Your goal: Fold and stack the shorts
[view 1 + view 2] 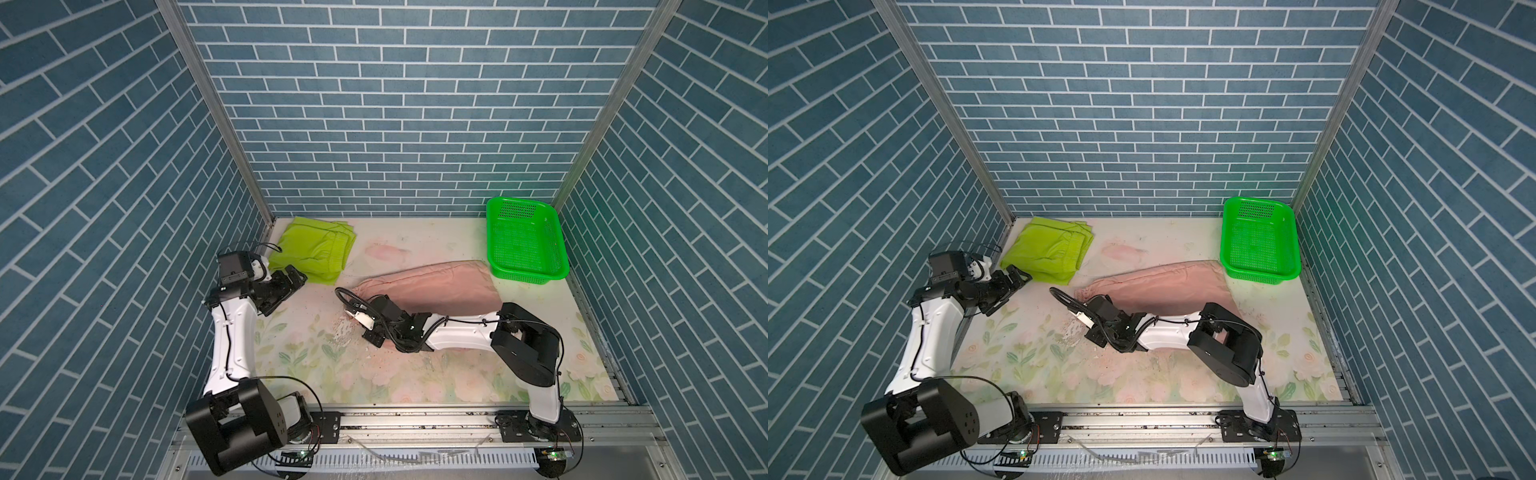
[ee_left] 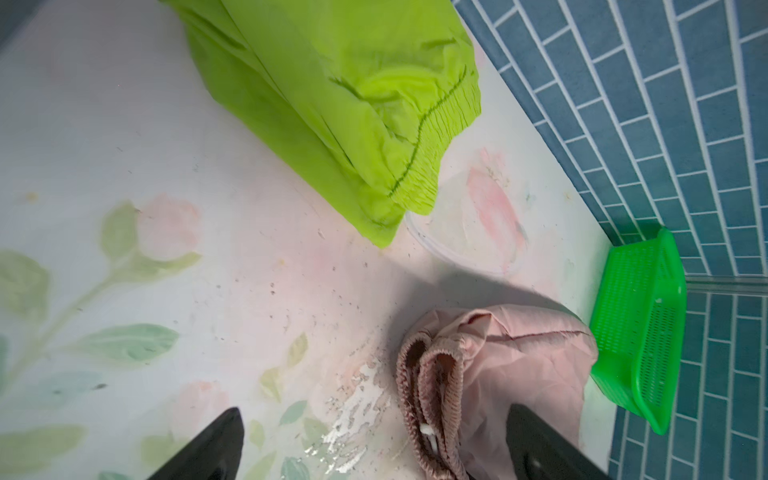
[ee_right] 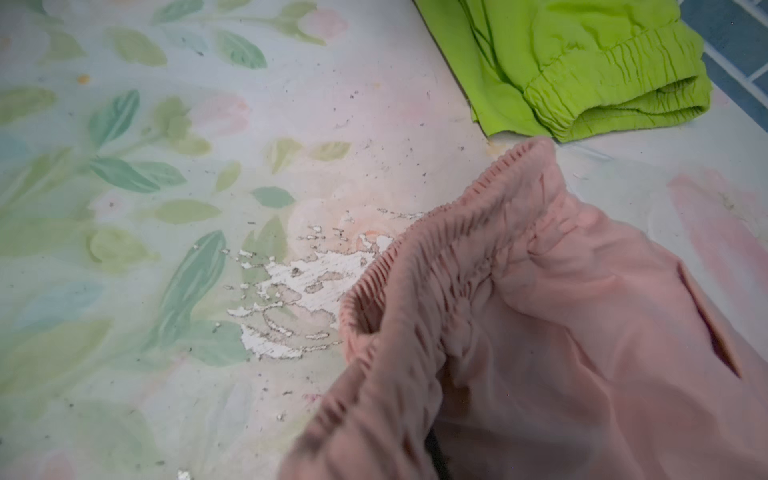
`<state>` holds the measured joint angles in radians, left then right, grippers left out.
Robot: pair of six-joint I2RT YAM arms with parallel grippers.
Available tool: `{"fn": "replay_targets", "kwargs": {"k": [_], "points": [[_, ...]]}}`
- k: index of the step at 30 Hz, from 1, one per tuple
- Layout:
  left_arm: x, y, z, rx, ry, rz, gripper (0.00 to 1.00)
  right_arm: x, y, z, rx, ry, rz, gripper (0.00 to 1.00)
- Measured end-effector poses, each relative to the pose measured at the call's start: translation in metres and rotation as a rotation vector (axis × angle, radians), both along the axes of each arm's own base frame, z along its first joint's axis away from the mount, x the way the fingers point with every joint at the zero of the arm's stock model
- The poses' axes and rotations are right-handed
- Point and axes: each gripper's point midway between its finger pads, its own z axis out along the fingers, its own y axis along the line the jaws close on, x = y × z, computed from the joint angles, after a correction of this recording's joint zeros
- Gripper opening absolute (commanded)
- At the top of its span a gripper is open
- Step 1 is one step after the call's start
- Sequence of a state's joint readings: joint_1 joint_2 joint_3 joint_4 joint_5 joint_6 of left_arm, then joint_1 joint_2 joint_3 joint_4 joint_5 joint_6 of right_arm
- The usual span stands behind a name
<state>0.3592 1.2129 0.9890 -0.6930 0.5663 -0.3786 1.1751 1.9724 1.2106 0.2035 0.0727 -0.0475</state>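
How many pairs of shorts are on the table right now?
2. Lime-green shorts folded at the back left corner; pink shorts mid-table, beside the basket. None seen inside it.

Two eyes high, two wrists low
We had both top views looking down from above the front edge toward the back wall (image 1: 395, 124), far off, sharing nearly the whole table (image 1: 316, 365). Our left wrist camera looked low across to the basket (image 2: 640, 332) at the back right corner. Our right one sat closest, over the pink shorts (image 3: 582, 332), facing the back left corner. Both wrist views shared those and the lime-green shorts (image 3: 582, 54).
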Motion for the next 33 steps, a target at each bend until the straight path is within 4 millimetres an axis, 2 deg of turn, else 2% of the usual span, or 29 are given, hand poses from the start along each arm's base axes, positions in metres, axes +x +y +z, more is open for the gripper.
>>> {"fn": "replay_targets", "kwargs": {"k": [5,8,11,19,23,27,30,33], "points": [[-0.004,-0.040,-0.032,-0.174,0.027,-0.044,1.00,-0.005,0.007,0.004,0.073,0.045,0.038,0.00],[-0.005,-0.054,-0.046,-0.247,0.053,-0.056,1.00,-0.007,0.014,0.012,0.120,0.056,0.053,0.00],[-0.005,-0.067,-0.051,-0.281,0.057,-0.078,1.00,-0.009,0.018,0.014,0.142,0.062,0.062,0.00],[-0.003,-0.079,-0.055,-0.319,0.047,-0.104,1.00,-0.010,0.020,0.002,0.134,0.074,0.072,0.00],[-0.006,-0.096,-0.057,-0.314,0.055,-0.155,1.00,-0.010,0.022,-0.001,0.132,0.077,0.074,0.00],[-0.015,-0.112,-0.076,-0.318,0.106,-0.194,1.00,-0.009,0.023,-0.001,0.134,0.076,0.074,0.00],[-0.018,-0.111,-0.090,-0.308,0.153,-0.187,1.00,-0.009,0.023,0.000,0.134,0.076,0.074,0.00],[-0.018,-0.110,-0.096,-0.300,0.165,-0.186,1.00,-0.009,0.023,0.001,0.136,0.075,0.074,0.00]]}}
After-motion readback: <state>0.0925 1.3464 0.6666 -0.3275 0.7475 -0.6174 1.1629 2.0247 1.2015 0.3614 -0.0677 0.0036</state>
